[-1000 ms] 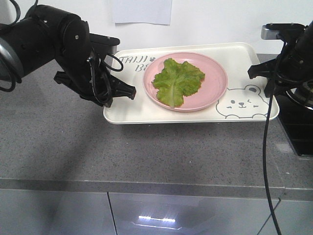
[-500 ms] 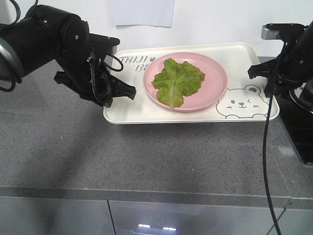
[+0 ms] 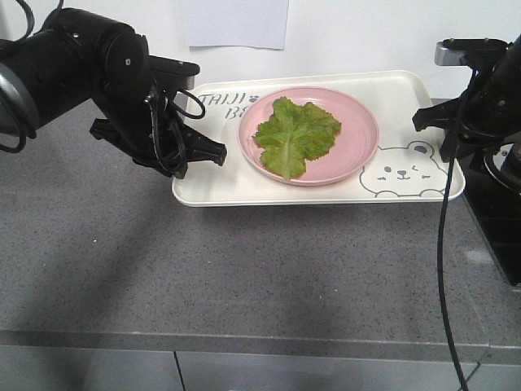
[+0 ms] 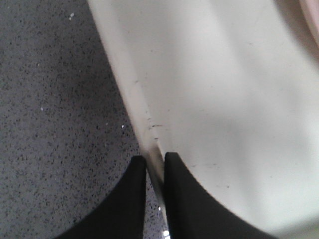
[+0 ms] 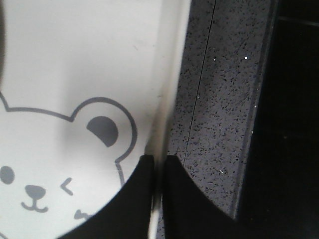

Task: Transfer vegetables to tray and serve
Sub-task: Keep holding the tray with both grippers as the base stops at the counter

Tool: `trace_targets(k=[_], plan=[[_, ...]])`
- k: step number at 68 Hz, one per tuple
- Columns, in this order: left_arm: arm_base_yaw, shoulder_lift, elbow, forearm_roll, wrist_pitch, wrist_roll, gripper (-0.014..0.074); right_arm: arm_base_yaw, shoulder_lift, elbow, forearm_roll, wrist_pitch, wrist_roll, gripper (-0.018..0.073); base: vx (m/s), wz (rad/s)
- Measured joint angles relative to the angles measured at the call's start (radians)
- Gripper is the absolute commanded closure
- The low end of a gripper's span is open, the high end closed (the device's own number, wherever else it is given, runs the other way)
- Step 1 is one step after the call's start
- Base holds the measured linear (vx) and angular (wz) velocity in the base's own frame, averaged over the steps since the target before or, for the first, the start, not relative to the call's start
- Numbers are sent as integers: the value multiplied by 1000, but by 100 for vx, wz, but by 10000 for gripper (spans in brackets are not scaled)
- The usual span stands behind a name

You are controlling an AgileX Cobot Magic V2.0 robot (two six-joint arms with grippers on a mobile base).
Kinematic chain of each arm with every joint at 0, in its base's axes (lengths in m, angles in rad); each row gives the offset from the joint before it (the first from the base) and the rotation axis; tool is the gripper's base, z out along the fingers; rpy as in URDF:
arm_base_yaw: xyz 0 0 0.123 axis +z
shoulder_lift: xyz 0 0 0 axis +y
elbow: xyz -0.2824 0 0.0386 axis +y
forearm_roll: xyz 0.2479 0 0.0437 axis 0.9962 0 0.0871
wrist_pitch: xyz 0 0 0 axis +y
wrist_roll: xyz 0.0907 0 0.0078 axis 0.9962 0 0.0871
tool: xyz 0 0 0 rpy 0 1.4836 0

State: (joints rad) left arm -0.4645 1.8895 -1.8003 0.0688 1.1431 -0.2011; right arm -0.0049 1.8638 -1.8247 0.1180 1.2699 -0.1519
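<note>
The vegetables, one crinkly green lettuce leaf (image 3: 295,137), lie on a round pink plate (image 3: 354,134) that sits on the cream tray (image 3: 213,186) with its grey bear drawing (image 3: 404,171). My left gripper (image 3: 213,152) is at the tray's left edge. In the left wrist view the left gripper (image 4: 155,158) is shut on the tray's rim (image 4: 134,99). My right gripper (image 3: 446,155) is at the tray's right edge. In the right wrist view the right gripper (image 5: 158,159) pinches the rim (image 5: 167,99) beside the bear's ear.
A grey speckled counter (image 3: 244,269) lies under the tray, and its front edge (image 3: 244,342) runs low across the view. A black appliance (image 3: 501,220) stands at the right, close to the right arm. A black cable (image 3: 442,269) hangs from that arm. White paper (image 3: 236,20) is on the wall.
The counter's front edge and the black appliance have slid lower in the view. The tray, the plate and both arms keep their place in the picture, and both grips are unchanged.
</note>
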Motion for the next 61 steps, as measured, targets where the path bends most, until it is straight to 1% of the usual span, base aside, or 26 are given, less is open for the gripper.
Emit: trace_targets(k=[61], plan=[[0,0,0,0,0,0,602,0,0,0,0,0,0,569,7,-3]])
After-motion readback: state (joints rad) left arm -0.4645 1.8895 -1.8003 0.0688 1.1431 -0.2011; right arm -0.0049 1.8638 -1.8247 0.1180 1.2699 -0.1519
